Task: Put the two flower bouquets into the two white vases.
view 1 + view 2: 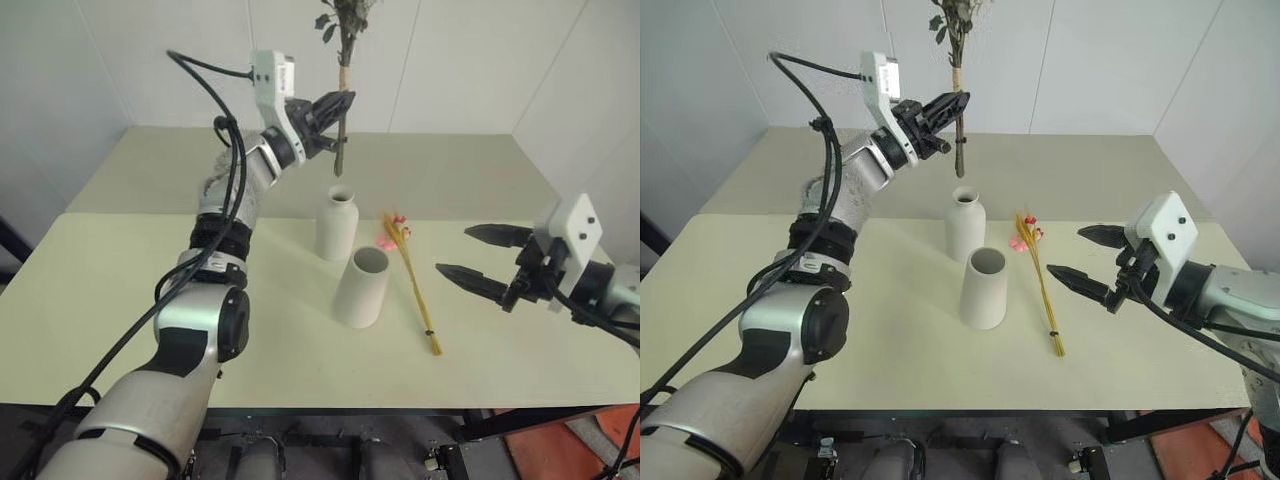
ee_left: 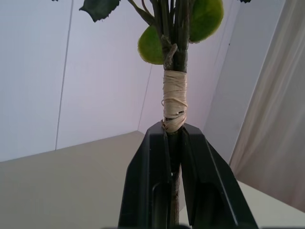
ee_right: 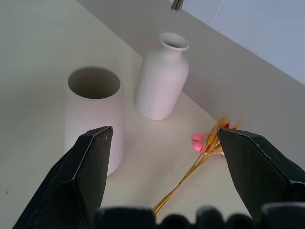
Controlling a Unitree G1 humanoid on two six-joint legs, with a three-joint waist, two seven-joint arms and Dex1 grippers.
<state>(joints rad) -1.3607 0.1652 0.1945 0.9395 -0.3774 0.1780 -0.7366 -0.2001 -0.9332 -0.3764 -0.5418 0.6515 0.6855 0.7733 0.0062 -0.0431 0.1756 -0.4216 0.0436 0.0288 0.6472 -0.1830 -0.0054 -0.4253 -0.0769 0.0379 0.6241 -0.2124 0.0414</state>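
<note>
Nearest on the table (image 1: 120,300), the wide-mouthed white vase (image 1: 361,287) stands upright and empty, with the slim bunch of yellow-orange stalks (image 1: 414,281) and pink blossom lying flat just beside it, and the right gripper (image 1: 482,258) hovers near them with its fingers spread wide and nothing between them. Just behind stands the bottle-shaped white vase (image 1: 337,223), also empty. Above its neck the left gripper (image 1: 334,108) is clamped on the twine-wrapped stems of the leafy bouquet (image 1: 345,60), holding it upright in the air.

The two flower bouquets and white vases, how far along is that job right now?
Nothing is finished: the bottle-shaped matte white vase and the wide-mouthed white tapered vase both stand empty. In hand: the left gripper is shut on the stem of the leafy green bunch, held upright above the bottle-shaped vase. Left: lowering it in, then the slim yellow-orange stalk bunch with pink blossom, lying on the table beside the open right gripper.
</note>
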